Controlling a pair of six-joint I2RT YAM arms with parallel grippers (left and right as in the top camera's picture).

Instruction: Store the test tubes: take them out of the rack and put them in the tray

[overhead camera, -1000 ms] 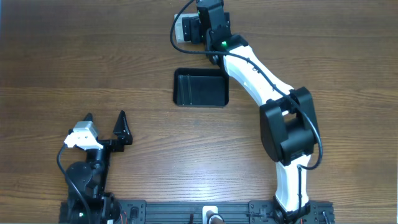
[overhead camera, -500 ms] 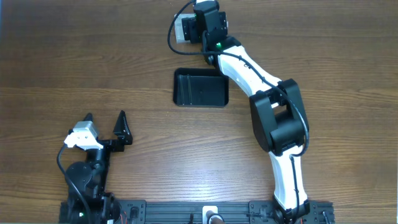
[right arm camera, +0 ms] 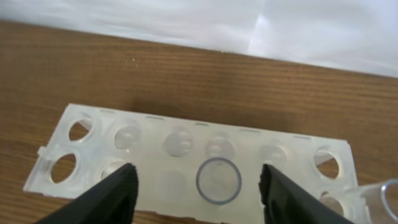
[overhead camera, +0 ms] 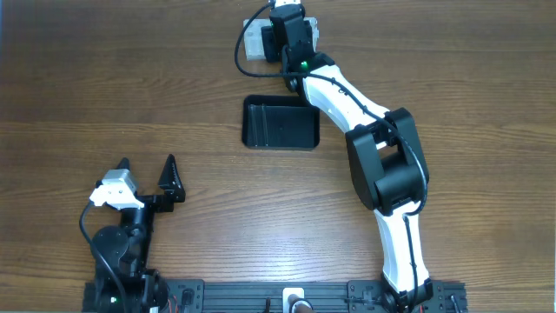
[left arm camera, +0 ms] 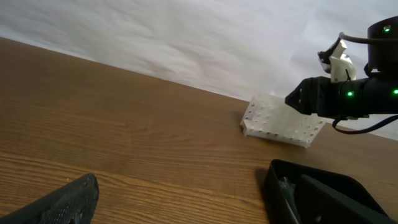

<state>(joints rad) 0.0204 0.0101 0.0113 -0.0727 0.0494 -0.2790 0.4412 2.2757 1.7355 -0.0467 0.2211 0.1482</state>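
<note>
Clear plastic rack (right arm camera: 174,143) lies by the table's far edge, its length running finger to finger under my right tool (right arm camera: 198,169), spread apart over one upright test tube (right arm camera: 218,180); my left tool (overhead camera: 146,163), also spread, sits far off

White right arm (overhead camera: 343,89), black joints (overhead camera: 387,169), black-fingered left gripper (overhead camera: 146,160)

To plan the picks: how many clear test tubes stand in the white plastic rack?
2: one clear test tube in the white plastic rack below the open right gripper; another tube at the rack's end. More may be hidden.
</note>
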